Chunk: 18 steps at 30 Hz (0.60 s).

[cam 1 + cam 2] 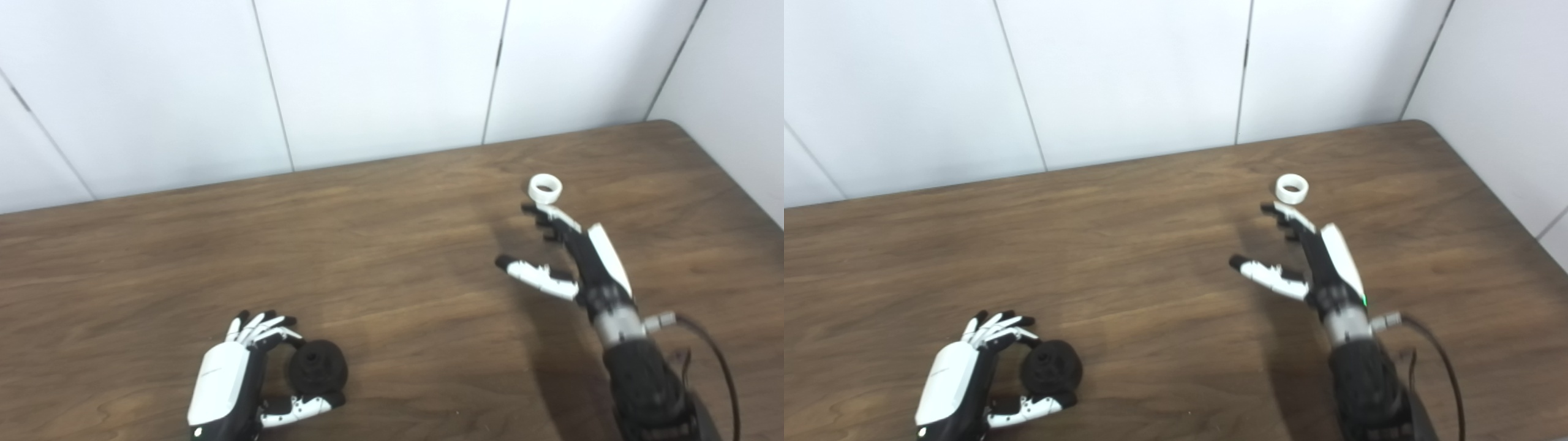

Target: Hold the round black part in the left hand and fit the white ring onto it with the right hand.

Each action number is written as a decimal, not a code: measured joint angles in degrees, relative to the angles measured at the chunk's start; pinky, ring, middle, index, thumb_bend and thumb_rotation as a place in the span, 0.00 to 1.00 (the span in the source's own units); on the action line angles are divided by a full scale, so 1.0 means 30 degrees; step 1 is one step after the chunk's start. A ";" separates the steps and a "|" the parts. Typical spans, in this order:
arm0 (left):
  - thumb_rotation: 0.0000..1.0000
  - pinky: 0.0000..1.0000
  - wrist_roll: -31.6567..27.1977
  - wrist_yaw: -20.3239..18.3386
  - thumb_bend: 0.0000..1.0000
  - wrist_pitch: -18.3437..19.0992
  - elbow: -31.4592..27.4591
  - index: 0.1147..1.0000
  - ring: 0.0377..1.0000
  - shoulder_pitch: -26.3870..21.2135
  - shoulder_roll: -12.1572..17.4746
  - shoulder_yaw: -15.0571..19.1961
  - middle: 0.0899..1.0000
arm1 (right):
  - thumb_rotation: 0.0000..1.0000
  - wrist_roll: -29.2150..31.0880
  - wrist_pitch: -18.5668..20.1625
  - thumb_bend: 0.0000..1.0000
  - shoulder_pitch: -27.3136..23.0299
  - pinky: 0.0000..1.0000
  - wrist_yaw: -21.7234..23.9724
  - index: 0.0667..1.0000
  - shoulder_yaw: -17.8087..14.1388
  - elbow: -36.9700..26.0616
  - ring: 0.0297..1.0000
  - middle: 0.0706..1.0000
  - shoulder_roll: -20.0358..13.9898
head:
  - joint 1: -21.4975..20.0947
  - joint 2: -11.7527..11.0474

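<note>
The round black part (318, 366) is held in my left hand at the front left. My left hand (245, 380) is partly closed around it, with fingers curved over its far side and the thumb under its near side. The white ring (545, 188) stands on the table at the back right, and shows in the right eye view (1292, 188). My right hand (560, 251) is open and empty just in front of the ring, fingertips pointing at it, thumb spread to the left.
A white panelled wall (380, 79) runs along the table's far edge and right side. A black cable (716, 361) trails from my right wrist. The table's right edge lies close to the right arm.
</note>
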 measured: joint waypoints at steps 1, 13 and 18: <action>0.05 1.00 -0.0016 -0.0027 0.52 -0.0036 -0.0001 0.42 0.87 -0.0009 0.0066 0.0013 0.75 | 0.42 -0.0441 0.0144 0.68 -0.0293 0.84 0.0053 0.80 0.0054 0.0179 0.88 0.88 -0.0191 | -0.0234 0.0029; 0.05 1.00 -0.0512 -0.0332 0.52 -0.0360 -0.0012 0.42 0.87 -0.0052 0.0460 0.0324 0.75 | 0.27 -0.3110 0.0499 0.72 -0.3294 0.85 0.0576 0.79 0.0392 0.3287 0.95 0.93 -0.2538 | -0.1202 0.0059; 0.05 1.00 -0.0560 -0.0345 0.52 -0.0437 -0.0011 0.42 0.87 -0.0058 0.0541 0.0407 0.75 | 0.28 -0.3275 0.0695 0.74 -0.4960 0.89 0.1036 0.79 0.0425 0.5423 0.95 0.92 -0.3446 | -0.1583 0.0001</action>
